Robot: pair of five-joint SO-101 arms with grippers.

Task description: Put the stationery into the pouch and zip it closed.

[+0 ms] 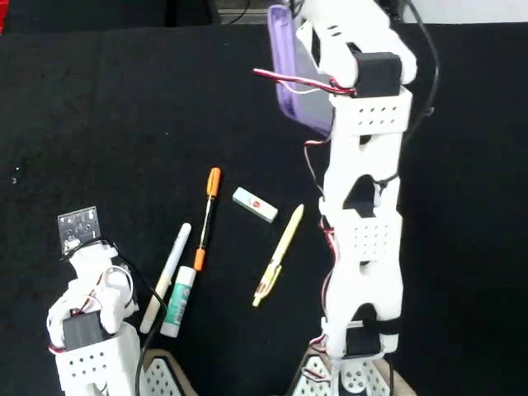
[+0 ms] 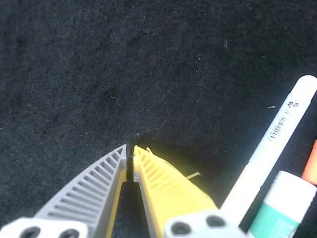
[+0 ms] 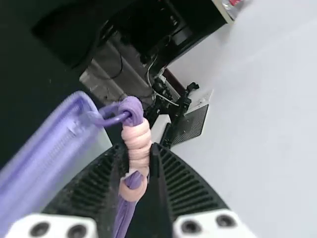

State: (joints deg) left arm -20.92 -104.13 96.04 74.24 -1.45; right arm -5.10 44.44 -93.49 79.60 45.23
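Observation:
My right gripper [image 3: 139,150] is shut on the pink and purple zip cord [image 3: 135,133] of the purple pouch [image 3: 47,151]. The pouch [image 1: 290,78] hangs raised at the far side of the table beside the right arm [image 1: 365,223]. My left gripper [image 2: 130,148] is shut with nothing in it, its tips low over the black cloth. Beside it lie a white pen [image 2: 277,136] and a glue stick [image 2: 280,206]. On the cloth lie the white pen [image 1: 167,275], the glue stick [image 1: 179,301], an orange pen [image 1: 206,224], an eraser [image 1: 254,204] and a yellow pen [image 1: 279,256].
The black cloth [image 1: 115,124] covers the whole table. The left arm [image 1: 89,326] sits at the near left corner, its base close to the white pen. Behind the table's far edge are a pale wall [image 3: 267,109] and dark equipment [image 3: 163,29].

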